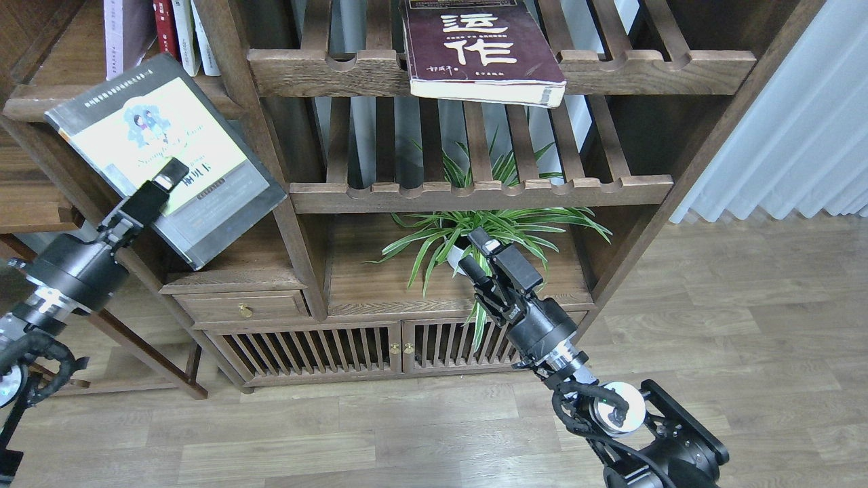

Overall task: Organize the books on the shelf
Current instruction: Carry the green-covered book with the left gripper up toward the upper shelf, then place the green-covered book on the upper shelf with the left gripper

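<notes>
Two books: grey-black book [166,163] upper left of frame; maroon book [478,51] top centre on a slatted rack [637,64]
Left tool [171,176]: clamped on the grey-black book
Right tool [483,249]: lower centre, parted, holding nothing

The left arm enters from eight o'clock and reaches toward one o'clock, its left hand [165,181] raised with fingers closed on a flat thing it grips. The right arm rises from five o'clock, angled toward eleven o'clock; the right hand [480,249] hangs free, fingers slightly parted.
</notes>
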`<state>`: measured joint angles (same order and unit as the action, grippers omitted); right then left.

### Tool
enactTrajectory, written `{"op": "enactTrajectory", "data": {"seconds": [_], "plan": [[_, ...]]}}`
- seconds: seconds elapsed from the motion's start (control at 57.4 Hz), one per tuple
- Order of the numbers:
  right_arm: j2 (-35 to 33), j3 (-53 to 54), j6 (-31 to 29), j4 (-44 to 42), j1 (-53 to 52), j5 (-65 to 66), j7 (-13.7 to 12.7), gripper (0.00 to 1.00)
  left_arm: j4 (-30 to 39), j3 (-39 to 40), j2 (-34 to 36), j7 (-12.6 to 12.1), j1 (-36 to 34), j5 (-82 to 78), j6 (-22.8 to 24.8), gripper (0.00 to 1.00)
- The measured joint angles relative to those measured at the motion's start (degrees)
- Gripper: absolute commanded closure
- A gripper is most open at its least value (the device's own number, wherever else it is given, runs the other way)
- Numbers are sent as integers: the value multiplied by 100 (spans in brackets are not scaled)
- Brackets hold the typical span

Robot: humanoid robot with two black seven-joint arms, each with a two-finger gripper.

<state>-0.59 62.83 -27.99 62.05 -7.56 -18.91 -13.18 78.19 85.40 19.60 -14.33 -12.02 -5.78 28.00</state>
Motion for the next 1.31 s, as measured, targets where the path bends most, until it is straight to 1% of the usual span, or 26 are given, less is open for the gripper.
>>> {"op": "enactTrajectory", "data": {"seconds": [0.174, 0.366, 0.61, 0.906, 1.132, 1.219, 1.306], "plan": [[-1, -1, 0, -7, 0, 2, 0, 12, 23, 50, -1, 24, -167, 8, 0, 100], [-2, 0, 0, -9, 0, 2, 0, 12, 78, 74, -5, 28, -203, 10, 0, 100], [-3, -1, 0, -31, 1, 2, 0, 12, 81, 285, -30, 88, -251, 112, 0, 100], [13, -14, 0, -36, 8, 13, 0, 12, 85, 688, -41, 86, -385, 232, 0, 99], [26, -17, 0, -36, -6, 102, 0, 12, 62, 975, 2, -75, -407, 229, 0, 100], [39, -17, 0, -36, -7, 125, 0, 12, 62, 1057, 14, -228, -512, 225, 0, 100], [47, -17, 0, -35, -6, 131, 0, 12, 55, 1168, 16, -475, -642, 222, 0, 100]]}}
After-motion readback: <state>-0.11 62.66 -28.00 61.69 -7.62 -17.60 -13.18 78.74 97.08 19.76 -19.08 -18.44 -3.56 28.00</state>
